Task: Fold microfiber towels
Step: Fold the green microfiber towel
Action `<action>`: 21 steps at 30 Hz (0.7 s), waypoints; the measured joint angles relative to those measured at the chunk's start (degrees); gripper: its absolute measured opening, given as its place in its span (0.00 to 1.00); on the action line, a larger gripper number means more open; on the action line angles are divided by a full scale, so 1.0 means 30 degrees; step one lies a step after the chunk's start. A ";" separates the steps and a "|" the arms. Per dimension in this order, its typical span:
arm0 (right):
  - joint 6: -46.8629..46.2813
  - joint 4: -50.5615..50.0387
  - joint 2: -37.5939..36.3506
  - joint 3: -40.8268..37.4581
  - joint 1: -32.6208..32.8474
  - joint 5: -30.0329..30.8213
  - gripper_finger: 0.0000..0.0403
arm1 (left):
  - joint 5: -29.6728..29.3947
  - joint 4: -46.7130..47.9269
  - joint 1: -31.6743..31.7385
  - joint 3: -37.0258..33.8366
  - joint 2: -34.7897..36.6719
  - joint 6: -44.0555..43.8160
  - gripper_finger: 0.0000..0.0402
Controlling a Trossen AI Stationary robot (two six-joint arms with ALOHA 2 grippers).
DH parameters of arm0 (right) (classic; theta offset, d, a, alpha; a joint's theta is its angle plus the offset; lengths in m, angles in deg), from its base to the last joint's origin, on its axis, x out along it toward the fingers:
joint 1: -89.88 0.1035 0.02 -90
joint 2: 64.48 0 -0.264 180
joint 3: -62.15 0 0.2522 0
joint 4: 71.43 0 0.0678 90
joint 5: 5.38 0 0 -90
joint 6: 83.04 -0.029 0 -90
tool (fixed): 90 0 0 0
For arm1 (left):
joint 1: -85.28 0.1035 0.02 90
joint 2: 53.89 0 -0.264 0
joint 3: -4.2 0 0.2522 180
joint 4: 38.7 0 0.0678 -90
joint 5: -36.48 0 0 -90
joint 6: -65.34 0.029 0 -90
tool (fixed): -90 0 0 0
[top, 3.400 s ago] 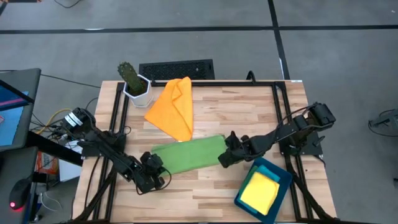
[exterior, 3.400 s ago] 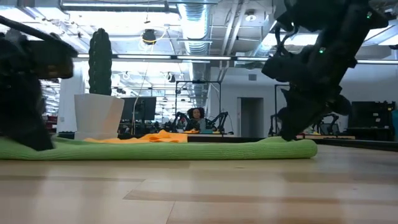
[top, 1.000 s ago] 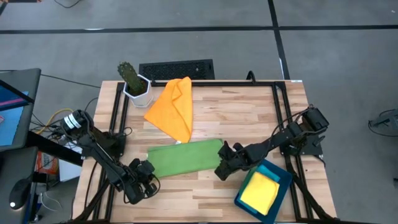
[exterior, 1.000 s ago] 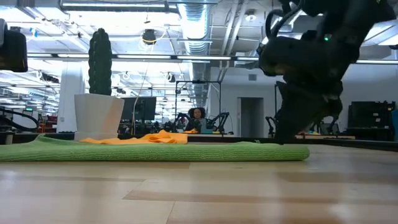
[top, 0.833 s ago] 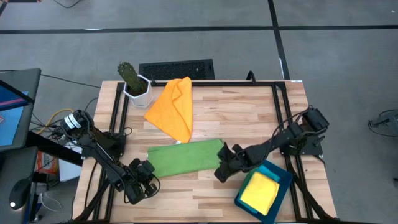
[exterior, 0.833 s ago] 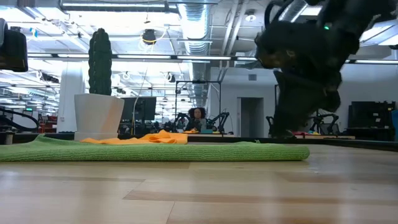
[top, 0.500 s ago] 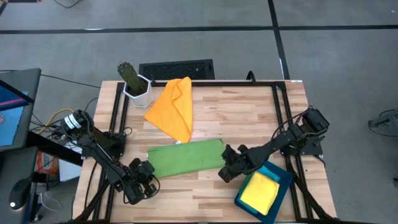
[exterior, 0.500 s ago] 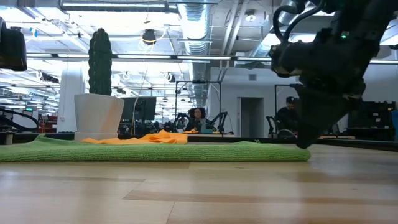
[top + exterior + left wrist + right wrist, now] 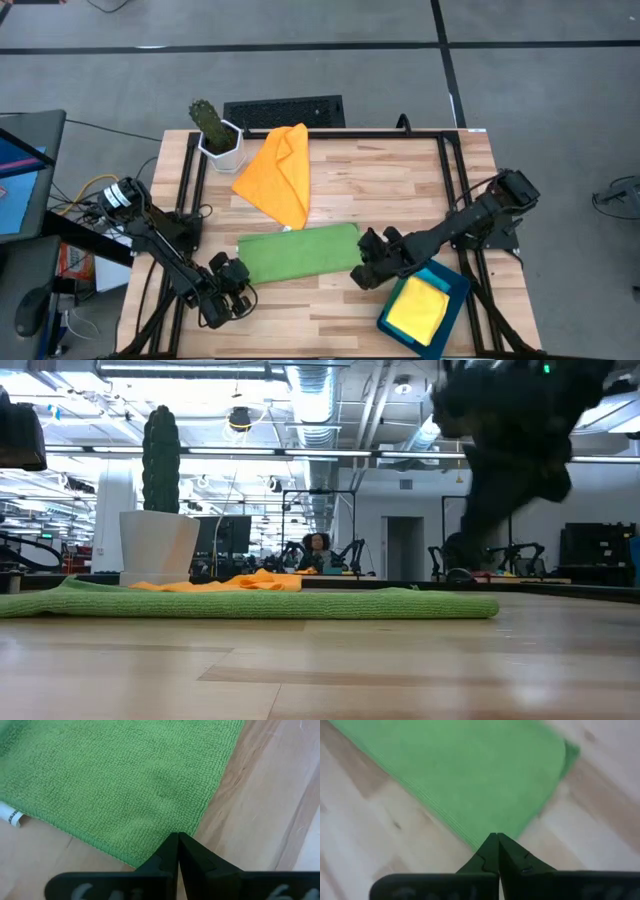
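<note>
High view: a green towel (image 9: 298, 254) lies folded on the table (image 9: 400, 190) between both grippers; an orange towel (image 9: 280, 172) waits behind.
Wrist views: left fingers (image 9: 170, 851) and right fingers (image 9: 491, 846) are closed, empty, at its corners. Next likely another fold, needing reopened fingers.

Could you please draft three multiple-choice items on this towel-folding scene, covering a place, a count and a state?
1. Where does the yellow towel lie?
A. In the teal tray
B. Beside the cactus pot
C. Under the orange towel

2. How many towels show in the high view?
A. Two
B. Three
C. Five

3. How does the left gripper stand?
A. Wide open over the towel
B. Shut on the towel
C. Shut and empty at the edge of the green towel

Answers: 1 A, yellow fills the tray; 2 B, the orange towel, the green and the yellow; 3 C, its fingers meet with no cloth between them.
</note>
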State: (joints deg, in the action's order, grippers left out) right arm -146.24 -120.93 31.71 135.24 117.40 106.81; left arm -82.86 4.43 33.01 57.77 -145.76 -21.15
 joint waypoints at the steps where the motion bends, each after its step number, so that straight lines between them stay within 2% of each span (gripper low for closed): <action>1: 0.0133 0.0225 -0.0204 0.0037 0.0066 0.0453 0.06 | -0.0009 -0.0039 0.0000 0.0000 0.0000 0.0160 0.03; 7: 0.0216 0.0400 -0.0454 0.0059 0.0172 0.2349 0.09 | -0.0047 -0.0290 0.0007 0.0001 0.0093 0.0466 0.16; 12: 0.0260 0.0999 -0.0025 0.0065 -0.0009 0.2638 0.08 | -0.0611 -0.0197 0.0007 0.0255 0.0350 0.0956 0.26; 17: 0.0731 0.0925 -0.0079 0.0062 -0.0432 0.2606 0.08 | -0.1312 -0.0068 0.0124 0.0268 0.1049 0.0972 0.32; 21: 0.1146 0.0255 -0.0078 0.0059 -0.1100 0.2585 0.11 | -0.1374 -0.0363 0.0051 0.0277 0.1721 0.1321 0.37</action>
State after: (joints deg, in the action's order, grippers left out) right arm -142.80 -120.16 31.48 135.41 114.10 114.56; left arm -86.98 3.34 33.16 58.60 -140.60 -17.18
